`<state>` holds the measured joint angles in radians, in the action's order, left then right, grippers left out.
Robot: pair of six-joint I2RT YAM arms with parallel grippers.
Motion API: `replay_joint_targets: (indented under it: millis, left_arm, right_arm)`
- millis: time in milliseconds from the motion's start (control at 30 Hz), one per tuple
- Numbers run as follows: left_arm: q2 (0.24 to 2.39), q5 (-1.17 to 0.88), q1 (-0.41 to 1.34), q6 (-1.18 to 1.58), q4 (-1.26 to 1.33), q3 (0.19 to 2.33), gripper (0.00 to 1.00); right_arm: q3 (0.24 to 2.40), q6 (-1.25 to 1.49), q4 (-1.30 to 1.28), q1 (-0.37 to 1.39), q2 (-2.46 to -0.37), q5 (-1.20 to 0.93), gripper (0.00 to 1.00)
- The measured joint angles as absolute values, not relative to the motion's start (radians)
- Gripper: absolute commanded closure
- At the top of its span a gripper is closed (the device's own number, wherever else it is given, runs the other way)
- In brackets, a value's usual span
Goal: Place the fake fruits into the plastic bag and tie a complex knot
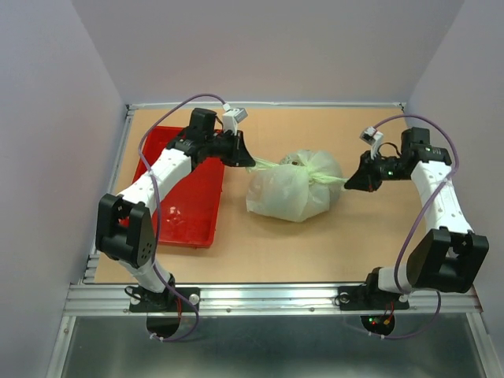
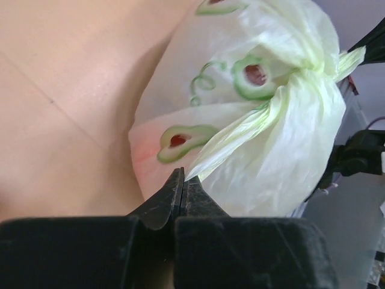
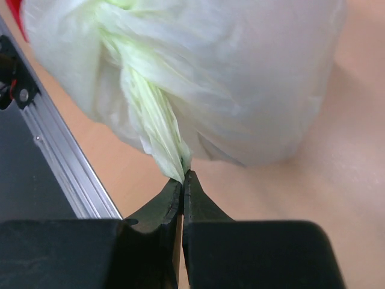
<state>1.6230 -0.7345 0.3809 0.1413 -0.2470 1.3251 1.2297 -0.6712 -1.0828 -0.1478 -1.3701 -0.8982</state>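
The pale-green plastic bag (image 1: 291, 187) lies full and bulging in the middle of the table, its handle strips twisted into a knot (image 1: 315, 169) on top. The fake fruits are hidden inside it; a pinkish patch shows through the plastic in the left wrist view (image 2: 144, 158). My left gripper (image 1: 250, 163) is shut on the left handle strip (image 2: 231, 141), pulled taut to the left. My right gripper (image 1: 348, 183) is shut on the right handle strip (image 3: 157, 129), pulled to the right. The bag also fills the right wrist view (image 3: 240, 72).
A red rectangular tray (image 1: 189, 209) sits left of the bag, partly under my left arm. Grey walls enclose the table on three sides. A metal rail (image 1: 268, 298) runs along the near edge.
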Motion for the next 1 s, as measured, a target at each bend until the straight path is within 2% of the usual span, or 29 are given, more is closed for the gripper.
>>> replay_joint_targets:
  millis: [133,400,1000]
  left_arm:
    - [1.620,-0.717,0.364,0.113,-0.253,1.324,1.00]
    - [1.620,-0.709,0.366,0.051,-0.252,1.308,1.00]
    - [1.651,-0.690,0.365,-0.004,-0.281,1.306,1.00]
  right_arm:
    - [1.231,-0.749,-1.113,-0.270,-1.417,-0.902,1.00]
    - [1.213,-0.862,-1.160,-0.374,-1.480,-0.938,0.99]
    - [1.168,-0.857,-1.169,-0.411,-1.498,-0.930,1.00]
